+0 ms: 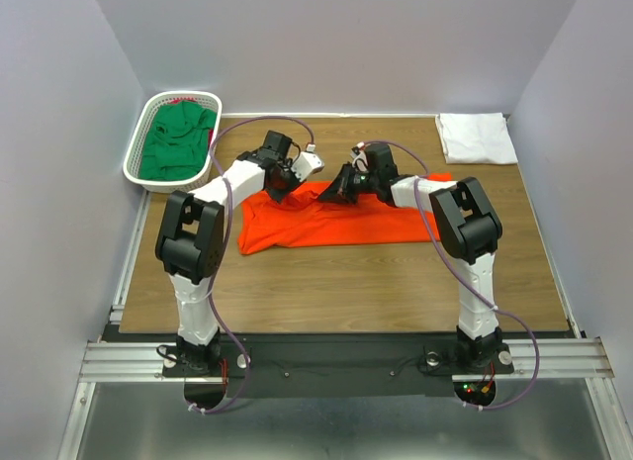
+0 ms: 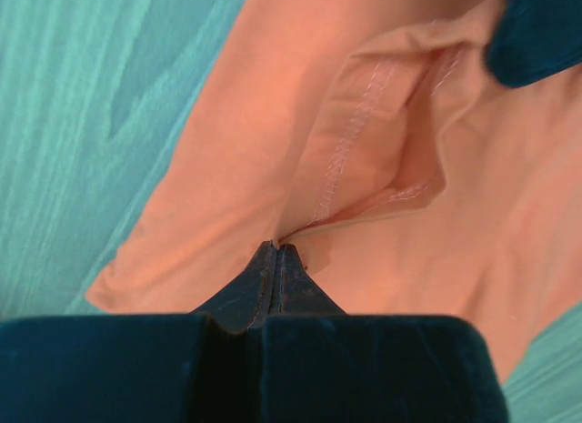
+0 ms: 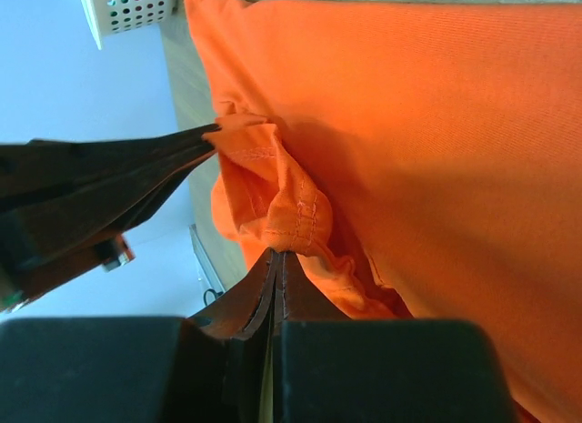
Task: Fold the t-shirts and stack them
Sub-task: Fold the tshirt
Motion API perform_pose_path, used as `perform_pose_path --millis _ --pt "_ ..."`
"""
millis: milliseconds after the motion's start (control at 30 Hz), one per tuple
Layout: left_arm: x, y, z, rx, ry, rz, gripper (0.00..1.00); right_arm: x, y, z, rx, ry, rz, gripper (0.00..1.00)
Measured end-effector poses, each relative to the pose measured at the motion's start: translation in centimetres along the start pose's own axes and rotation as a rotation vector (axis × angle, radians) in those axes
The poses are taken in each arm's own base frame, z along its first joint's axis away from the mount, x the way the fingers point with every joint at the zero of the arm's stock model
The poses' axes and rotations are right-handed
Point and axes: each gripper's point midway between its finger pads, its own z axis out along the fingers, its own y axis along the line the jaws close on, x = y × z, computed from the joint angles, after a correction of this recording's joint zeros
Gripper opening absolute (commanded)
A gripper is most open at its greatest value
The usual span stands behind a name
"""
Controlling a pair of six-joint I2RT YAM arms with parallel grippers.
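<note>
The orange-red t-shirt [image 1: 326,221] lies spread across the middle of the wooden table. My left gripper [image 1: 280,188] is shut on its hemmed edge [image 2: 364,141] at the far left part of the shirt. My right gripper [image 1: 336,191] is shut on a bunched hem [image 3: 296,209] close beside it; the left gripper's fingers [image 3: 109,173] show in the right wrist view. The white t-shirt [image 1: 476,138] lies folded at the far right corner. The dark green t-shirt [image 1: 178,141] lies crumpled in the white mesh basket [image 1: 135,153].
The basket stands at the far left corner, and its corner shows in the right wrist view [image 3: 132,9]. Grey walls close in the table on three sides. Bare wood [image 1: 346,282] lies between the shirt and the arm bases.
</note>
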Motion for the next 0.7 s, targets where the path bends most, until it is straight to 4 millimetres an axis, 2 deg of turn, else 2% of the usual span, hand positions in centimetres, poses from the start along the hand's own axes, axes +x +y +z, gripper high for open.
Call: perform_pose_path --millis 167,267,333,367,400,433,467,500,533,633,700 --pt "0.8 1.0 0.6 -0.004 0.016 -0.007 0.0 0.0 0.0 0.0 -0.001 -0.001 -0.001 0.06" --pt "-0.2 2.0 0.5 -0.024 -0.009 -0.005 0.0 0.0 0.0 0.0 -0.001 -0.001 -0.002 0.07" --pt "-1.3 3.0 0.4 -0.044 -0.036 0.0 0.02 0.0 0.0 0.0 -0.001 -0.002 -0.002 0.14" --pt "-1.7 3.3 0.6 -0.05 -0.045 0.005 0.08 0.0 0.0 0.0 -0.001 -0.002 -0.003 0.21" --pt "-2.1 3.6 0.7 -0.055 -0.055 0.009 0.17 -0.1 -0.1 0.0 0.001 -0.003 -0.004 0.33" --pt "-2.4 3.8 0.8 -0.057 -0.06 0.014 0.31 0.0 -0.2 0.0 0.002 -0.004 -0.006 0.38" --pt "-2.5 3.9 1.0 -0.056 -0.062 0.018 0.34 0.0 -0.4 -0.1 0.005 -0.006 -0.003 0.4" --pt "-2.6 4.0 1.2 -0.053 -0.062 0.022 0.37 0.0 -0.7 -0.2 0.01 -0.007 0.0 0.48" --pt "-2.6 3.9 1.4 -0.051 -0.061 0.024 0.42 0.0 -1.2 -0.3 0.018 -0.008 0.005 0.52" --pt "-2.2 4.0 1.5 -0.042 -0.053 0.013 0.47 -0.5 -2.5 -1.5 0.043 -0.02 0.015 0.56" --pt "-1.9 4.2 1.4 -0.04 -0.054 -0.002 0.5 -2.0 -3.1 -3.4 0.062 -0.047 0.017 0.56"
